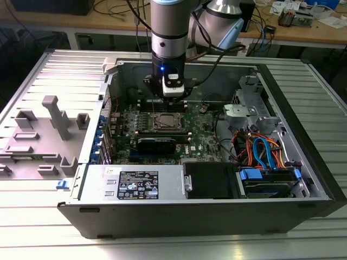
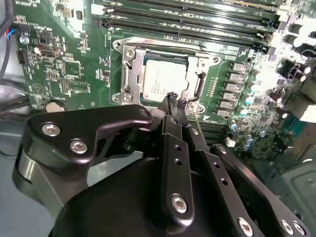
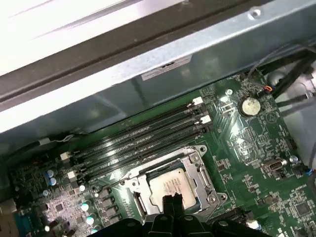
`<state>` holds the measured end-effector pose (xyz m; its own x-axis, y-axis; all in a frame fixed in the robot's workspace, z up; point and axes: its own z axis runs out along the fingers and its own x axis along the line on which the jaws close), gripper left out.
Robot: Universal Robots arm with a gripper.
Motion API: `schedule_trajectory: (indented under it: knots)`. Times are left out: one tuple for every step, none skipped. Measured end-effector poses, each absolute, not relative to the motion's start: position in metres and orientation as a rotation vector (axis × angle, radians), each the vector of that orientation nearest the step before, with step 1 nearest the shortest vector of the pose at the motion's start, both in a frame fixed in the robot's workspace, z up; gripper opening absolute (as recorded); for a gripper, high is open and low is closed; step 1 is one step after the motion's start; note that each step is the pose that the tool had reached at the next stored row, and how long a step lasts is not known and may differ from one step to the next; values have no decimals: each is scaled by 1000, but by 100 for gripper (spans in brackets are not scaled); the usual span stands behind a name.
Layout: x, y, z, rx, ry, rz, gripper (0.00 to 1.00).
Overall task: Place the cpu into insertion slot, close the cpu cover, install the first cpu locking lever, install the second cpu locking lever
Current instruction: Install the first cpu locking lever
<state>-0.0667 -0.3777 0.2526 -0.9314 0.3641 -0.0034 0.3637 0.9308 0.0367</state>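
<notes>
One cpu [image 2: 165,79] lies in the insertion slot [image 2: 127,74]; the gripper [image 2: 174,98], pressed together, hovers at its edge.

Silver-grey cylindrical arm [image 1: 168,27], black band, blue light [image 1: 162,68], white wrist block [image 1: 172,84]; black tool [image 2: 176,102] links, silver screws [image 2: 179,203].

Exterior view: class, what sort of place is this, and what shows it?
Probably an electronics or robotics lab: an opened computer case lies on a ribbed metal table, a robot arm reaches into it, and cluttered wooden workbenches stand behind.
</notes>
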Motion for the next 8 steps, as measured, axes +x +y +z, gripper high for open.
schedule_trajectory:
  knots:
    - [-67, -378, 253, 504, 3091, 56, 11]
    - [-67, -378, 253, 477, 3096, 56, 11]
    - [-67, -378, 253, 455, 3099, 56, 11]
    - [-67, -378, 253, 435, 3102, 56, 11]
    - [-67, -378, 253, 403, 3107, 56, 11]
    - [-67, -378, 253, 365, 3112, 57, 11]
    - [-67, -378, 253, 340, 3115, 57, 11]
    - [-67, -378, 253, 318, 3118, 57, 11]
